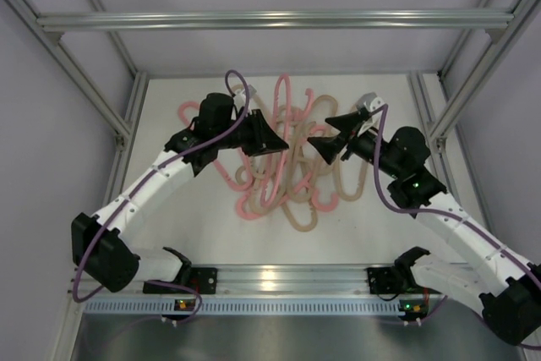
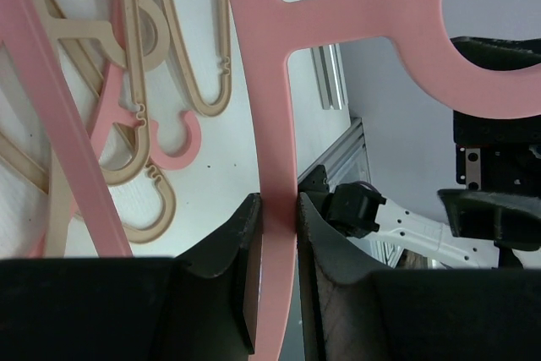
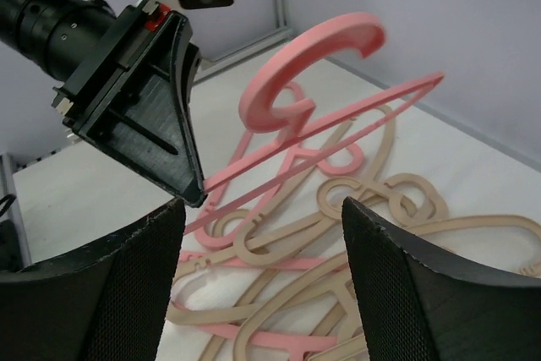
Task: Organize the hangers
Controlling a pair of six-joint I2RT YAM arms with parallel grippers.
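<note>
One thin, matte pink hanger (image 2: pixel 254 57) with a rounded-triangle outline and curved hook hangs raised above the white desk (image 1: pixel 203 217), the left pincer (image 2: pixel 277 209) clamped on its flat bar just below the hook, while the right pincer (image 3: pixel 264 209) gapes empty nearby. Several more pink and beige hangers (image 1: pixel 292 183) lie tangled on the desk below; they look light, stiff and smooth, so I judge a pinch near the hook steadies best, since hooks may snag neighbours
</note>
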